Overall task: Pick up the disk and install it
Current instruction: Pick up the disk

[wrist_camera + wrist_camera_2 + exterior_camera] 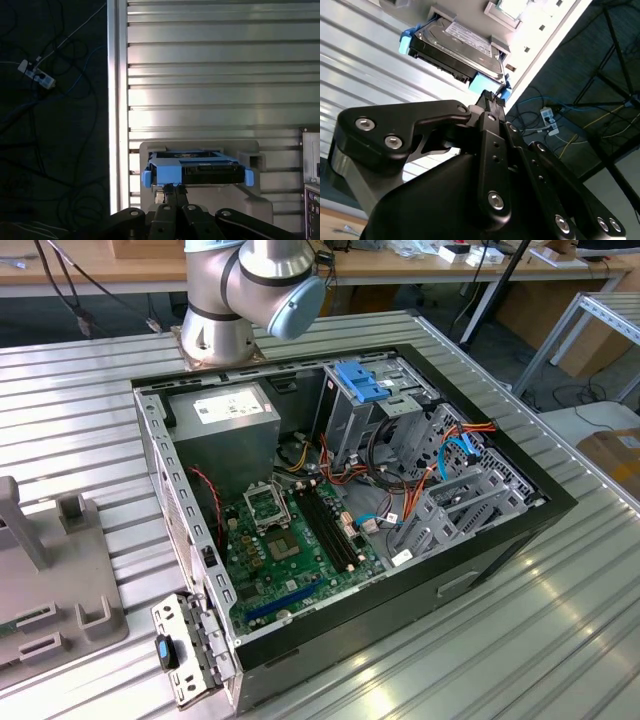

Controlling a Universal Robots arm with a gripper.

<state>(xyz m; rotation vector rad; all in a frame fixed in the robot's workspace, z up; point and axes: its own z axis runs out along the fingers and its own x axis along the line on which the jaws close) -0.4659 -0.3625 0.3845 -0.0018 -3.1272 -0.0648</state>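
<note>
The disk (462, 42) is a flat silver-grey drive with a white label, framed by a blue carrier rail (197, 170). It rests in a grey holder (250, 162) on the ribbed metal table. In both wrist views my gripper (172, 189) sits near one end of the disk's near blue edge. Its fingertips (491, 100) are drawn together with no gap showing. I cannot tell whether they pinch any part of the blue rail. In the exterior view the open computer case (500, 540) shows the upright drive cage (355, 415) with a blue bracket on top.
The arm's base (235, 300) stands behind the case. A grey fixture block (60, 580) lies at the exterior view's left. Inside the case are a power-supply box (225, 420), the motherboard (290, 540) and loose cables. The table edge (116, 100) drops to a floor with cables.
</note>
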